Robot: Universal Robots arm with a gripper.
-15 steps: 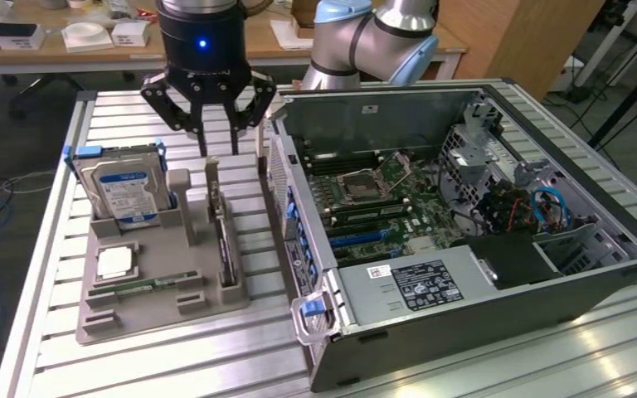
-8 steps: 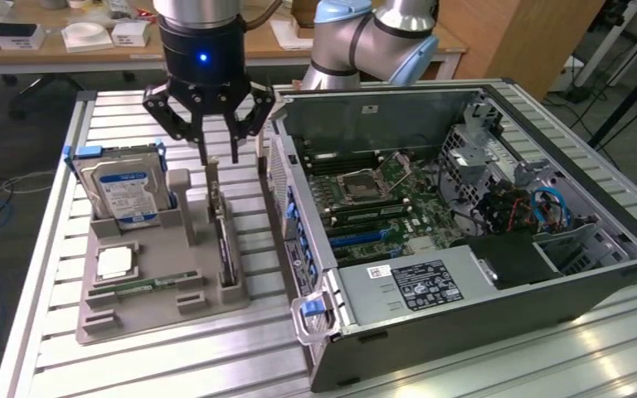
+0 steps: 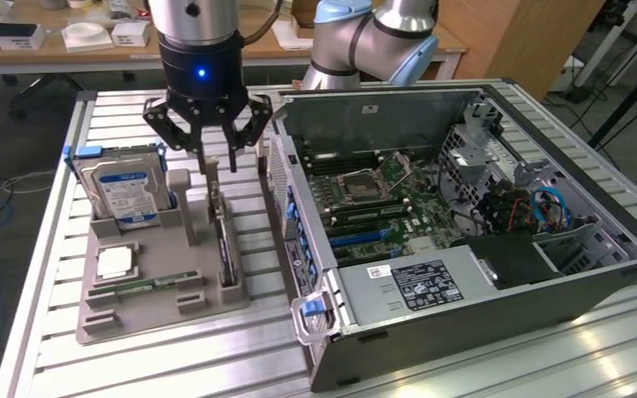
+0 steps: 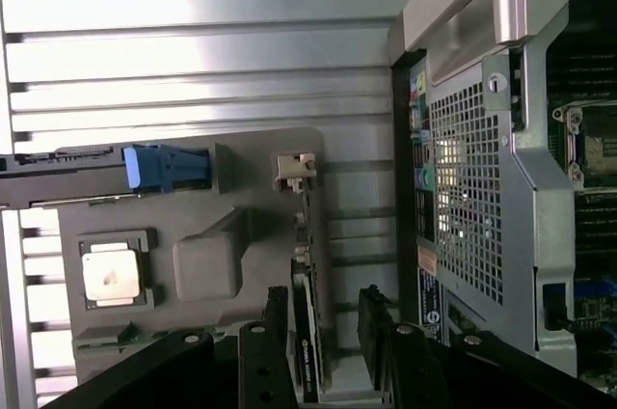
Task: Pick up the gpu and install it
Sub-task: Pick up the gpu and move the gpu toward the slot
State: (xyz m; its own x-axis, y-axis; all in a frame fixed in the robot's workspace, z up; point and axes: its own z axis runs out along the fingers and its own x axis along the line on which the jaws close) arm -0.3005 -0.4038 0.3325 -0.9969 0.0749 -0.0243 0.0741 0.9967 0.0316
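The gpu (image 3: 226,249) is not yet grasped; it is held upright in the tray (image 3: 147,311), left of centre, under the partly open gripper (image 3: 216,159).

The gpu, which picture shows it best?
The exterior view: the gpu stands on edge in the grey holder, its whole length visible below the open gripper. The wrist view looks down on its thin top edge between the fingers.

A wooden desk (image 3: 53,52) stands behind, over dark floor (image 3: 9,133).
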